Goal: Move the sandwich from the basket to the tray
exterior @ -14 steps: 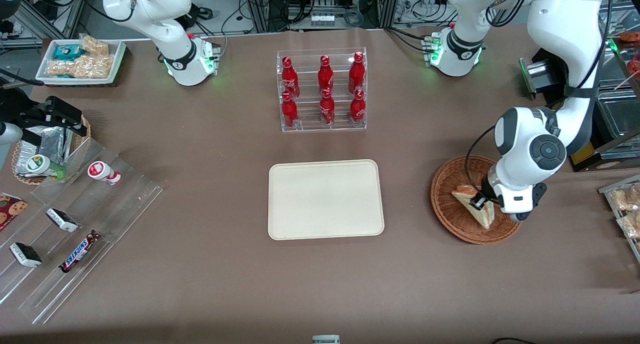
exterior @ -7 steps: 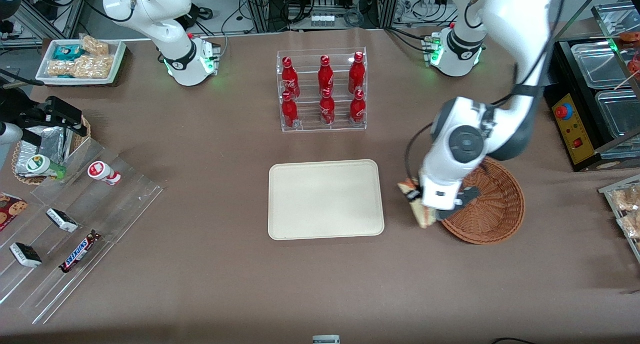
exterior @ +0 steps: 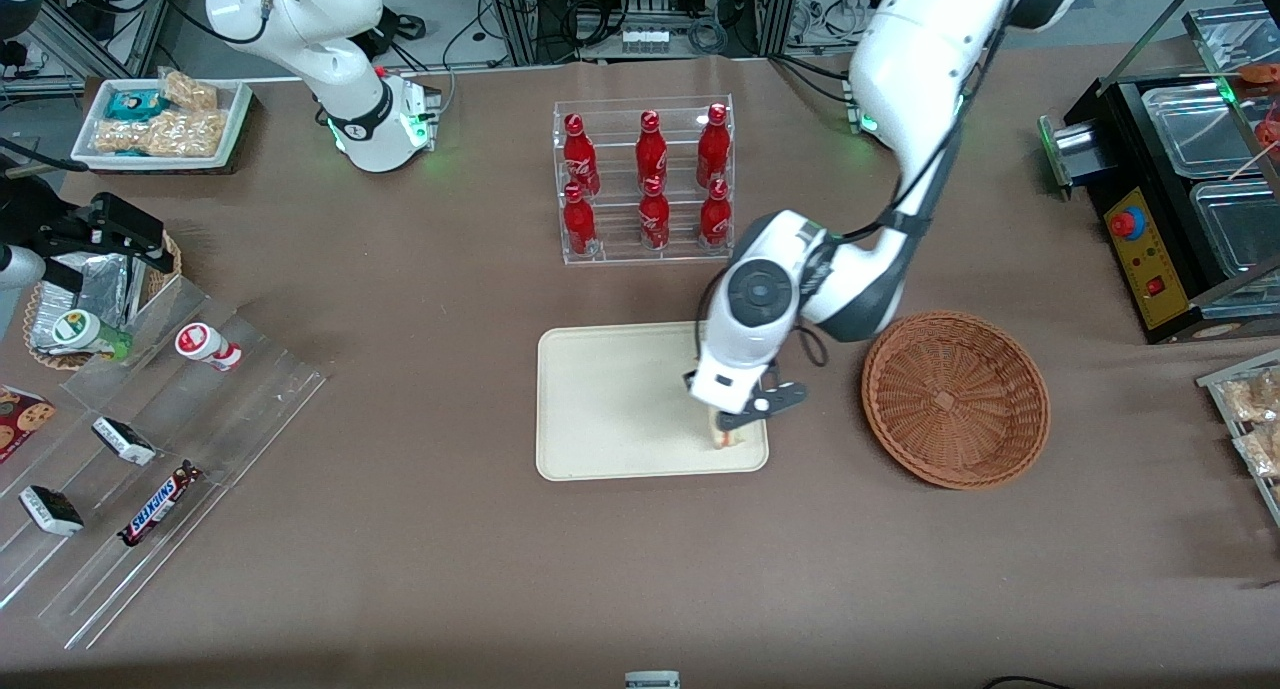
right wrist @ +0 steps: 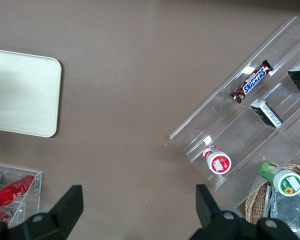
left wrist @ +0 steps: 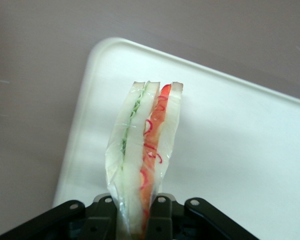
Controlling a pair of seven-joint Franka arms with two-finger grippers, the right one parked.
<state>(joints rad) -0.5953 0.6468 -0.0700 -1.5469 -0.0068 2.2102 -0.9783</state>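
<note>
1. Here, the black two-finger gripper (exterior: pixel 732 431) of the white working arm hangs over the corner of the flat cream-beige rectangular plastic tray (exterior: pixel 610 399) nearest the front camera, on the side toward the round reddish-brown woven wicker basket (exterior: pixel 955 399).
2. Its fingers (left wrist: pixel 162 212) are clamped on the wrapped triangular sandwich (left wrist: pixel 142 155), which sits above the tray's surface.
3. Only the wrist view shows the green and red filling layers; the front view hides most of the sandwich under the wrist.
4. The basket lies beside the tray, toward the working arm's end.
</note>
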